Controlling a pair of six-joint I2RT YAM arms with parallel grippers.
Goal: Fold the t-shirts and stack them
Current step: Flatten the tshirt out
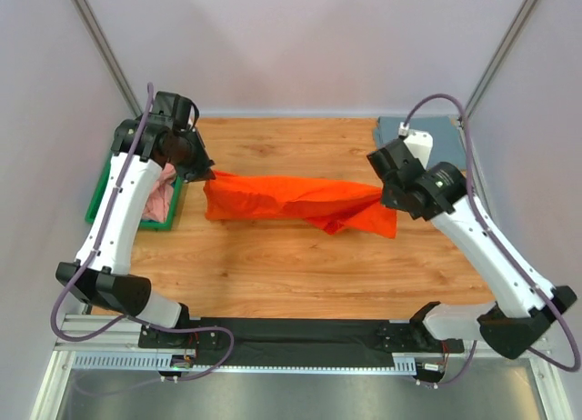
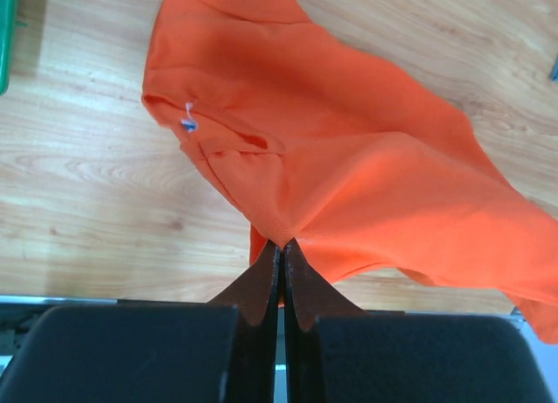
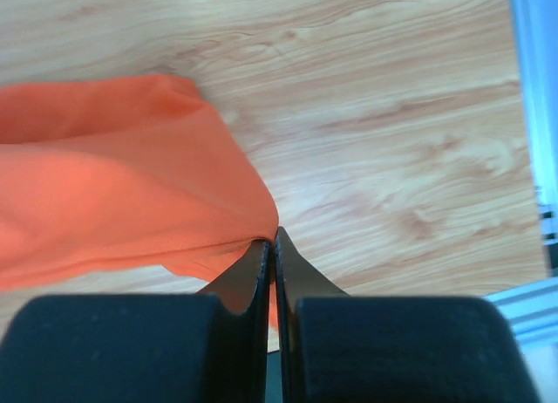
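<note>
the orange t-shirt (image 1: 273, 200) is stretched out in a long band across the middle of the wooden table (image 1: 300, 265), running from left to right between the two claws. the left claw (image 1: 209, 175) is closed on the left end of the cloth. in the left wrist view its two fingers are pressed together with a pinch of orange fabric caught at their tips. the shirt fans out from that pinch toward the far side. a small white and blue label (image 2: 187, 122) shows on a seam near the shirt's left edge.

the right claw (image 1: 382, 195) is closed on the right end of the same shirt. in the right wrist view its fingers meet on a fold at the edge of the fabric, and the rest of the cloth spreads away to the left. just near of this grip a loose flap of orange hangs down toward the near side. whether the middle of the band touches the table cannot be told.

a green tray (image 1: 98, 200) sits at the left edge of the table, partly behind the left arm, with a pink t-shirt (image 1: 164, 200) bunched inside it. a grey-blue t-shirt (image 1: 393, 127) lies at the far right corner, partly hidden by the right arm and well apart from the orange one.
</note>
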